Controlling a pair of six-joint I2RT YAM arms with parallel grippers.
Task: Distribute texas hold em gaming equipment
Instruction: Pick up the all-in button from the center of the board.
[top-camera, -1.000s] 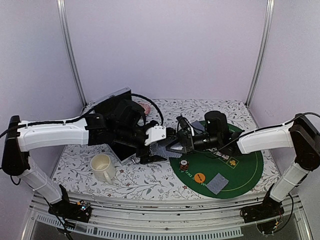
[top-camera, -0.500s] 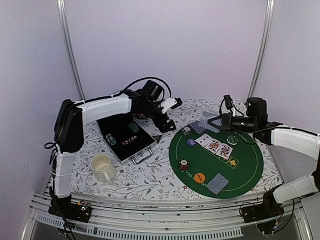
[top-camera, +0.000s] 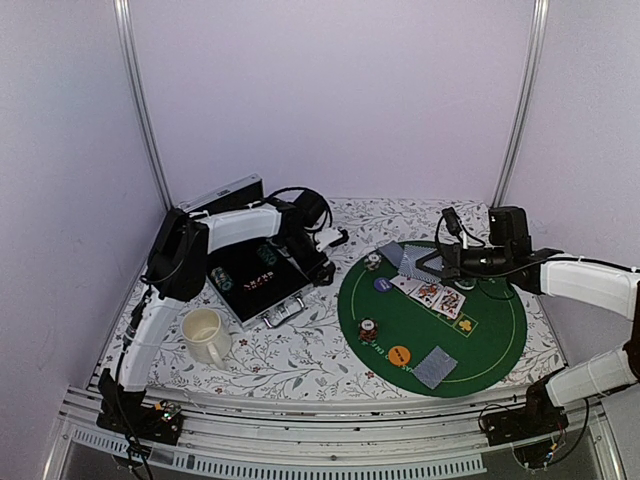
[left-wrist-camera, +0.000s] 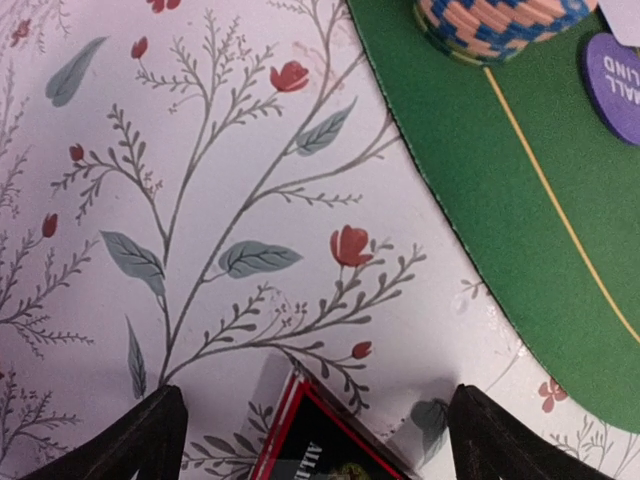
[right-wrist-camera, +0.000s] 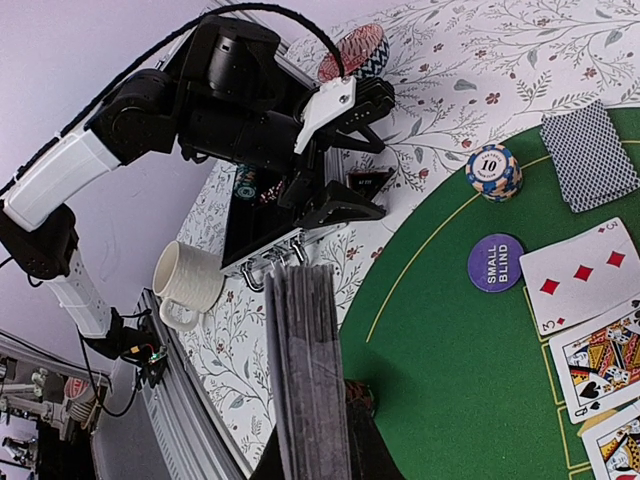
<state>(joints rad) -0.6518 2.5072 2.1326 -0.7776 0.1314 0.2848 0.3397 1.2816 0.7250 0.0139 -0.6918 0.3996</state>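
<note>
My left gripper is open and hovers low over the floral cloth, just left of the green mat. A black-red triangle marker lies between its fingers, with a gap on each side. In the top view the left gripper is by the case's right corner. My right gripper is shut on a deck of grey-backed cards, held edge-on above the mat. On the mat are a striped chip stack, a purple disc, an orange disc, face-up cards and face-down cards.
An open black case with chips lies left of the mat. A cream mug stands near the front left. A pink striped round object sits at the back behind the left arm. Another chip stack rests on the mat's near left.
My left arm swung in from nearer the front of the table and lowered its open gripper beside the case's right corner. My right gripper with the deck shifted to the right.
</note>
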